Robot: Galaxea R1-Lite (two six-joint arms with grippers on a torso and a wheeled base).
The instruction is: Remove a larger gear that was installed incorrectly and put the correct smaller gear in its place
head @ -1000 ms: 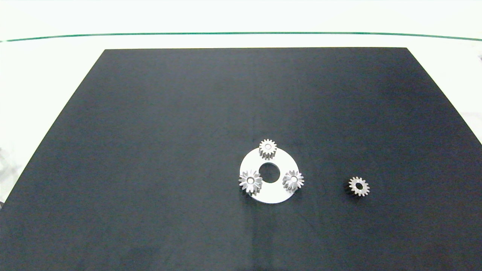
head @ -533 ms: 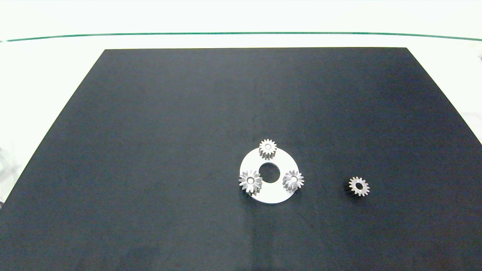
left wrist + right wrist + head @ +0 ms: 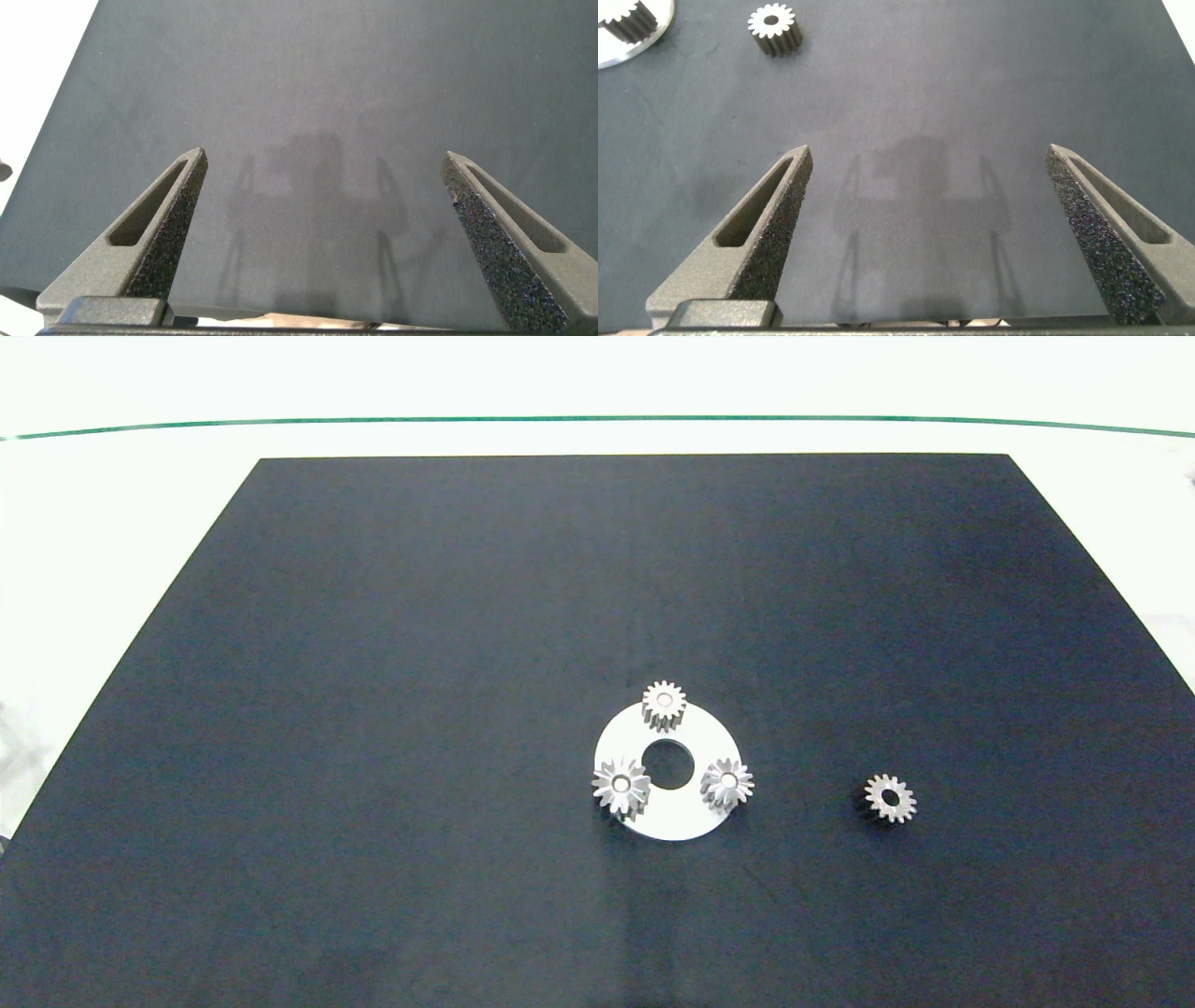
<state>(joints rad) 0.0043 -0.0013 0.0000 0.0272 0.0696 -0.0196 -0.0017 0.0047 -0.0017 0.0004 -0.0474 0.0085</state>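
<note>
A white round plate [image 3: 686, 817] with a centre hole lies on the black mat and carries three silver gears. The larger gear [image 3: 621, 786], with long pointed flaring teeth, sits on the plate's left side. A second gear [image 3: 726, 782] sits on its right side and a blunt-toothed gear [image 3: 664, 703] at its far edge. The smaller gear [image 3: 890, 798] [image 3: 775, 30] lies loose on the mat to the right of the plate. My left gripper [image 3: 324, 157] is open over bare mat. My right gripper [image 3: 929, 149] is open too, some way short of the smaller gear. Neither arm shows in the head view.
The black mat [image 3: 467, 616] covers most of the white table [image 3: 112, 523]. A green line [image 3: 597, 419] runs across the table beyond the mat's far edge. A corner of the plate [image 3: 617, 54] with one gear shows in the right wrist view.
</note>
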